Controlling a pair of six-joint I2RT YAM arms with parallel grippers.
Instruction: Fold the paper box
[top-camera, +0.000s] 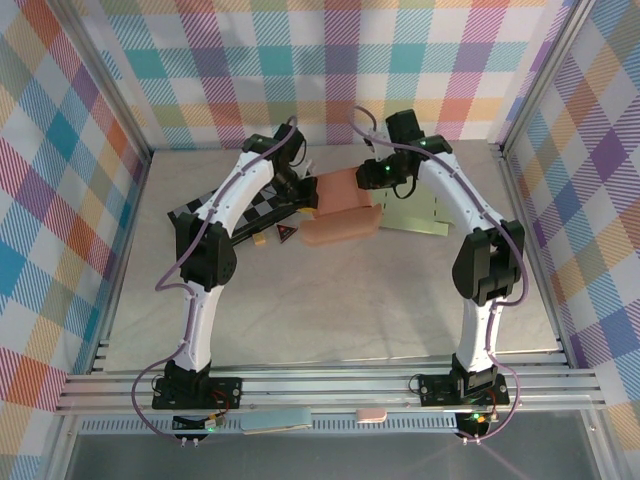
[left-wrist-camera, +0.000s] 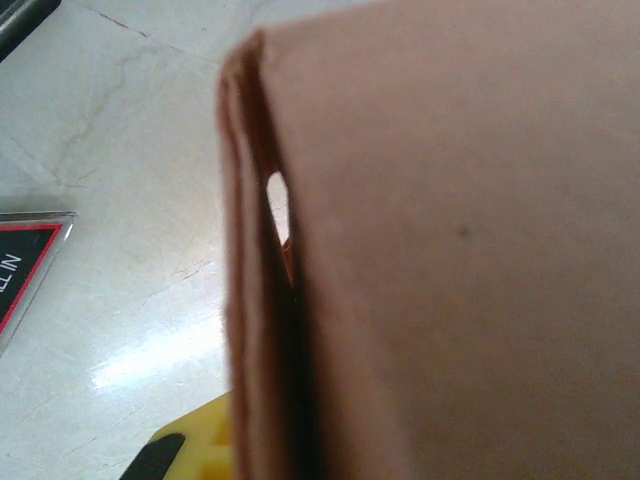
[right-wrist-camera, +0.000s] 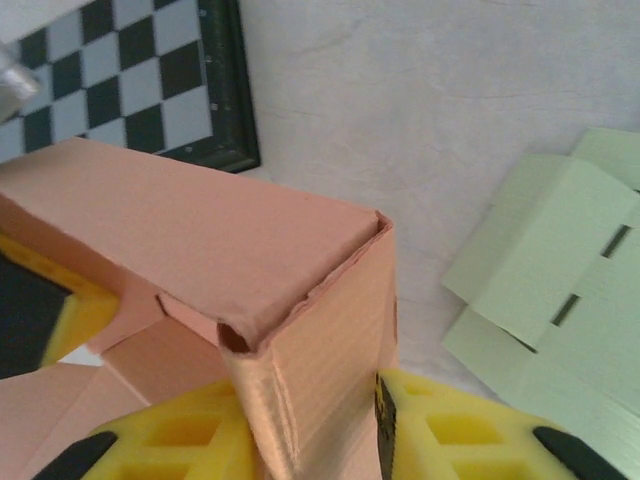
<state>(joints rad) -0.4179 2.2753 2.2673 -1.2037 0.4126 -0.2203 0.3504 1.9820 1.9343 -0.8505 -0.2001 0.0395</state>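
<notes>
The salmon paper box (top-camera: 340, 210) stands half-formed in the middle of the table, between the two arms. My left gripper (top-camera: 300, 188) is at the box's left side; in the left wrist view a doubled wall of the box (left-wrist-camera: 450, 250) runs down beside one yellow finger (left-wrist-camera: 190, 450), and the other finger is hidden behind it. My right gripper (top-camera: 378, 175) reaches the box from the right. In the right wrist view its yellow fingers (right-wrist-camera: 450, 430) are on either side of an upright wall at a corner of the box (right-wrist-camera: 200, 240).
A black-and-white checkerboard (top-camera: 250, 210) lies left of the box, also in the right wrist view (right-wrist-camera: 120, 80). A flat pale green box blank (top-camera: 415, 212) lies to the right (right-wrist-camera: 560, 280). A small red-and-black card (top-camera: 286, 234) sits in front. Plaid walls enclose the table.
</notes>
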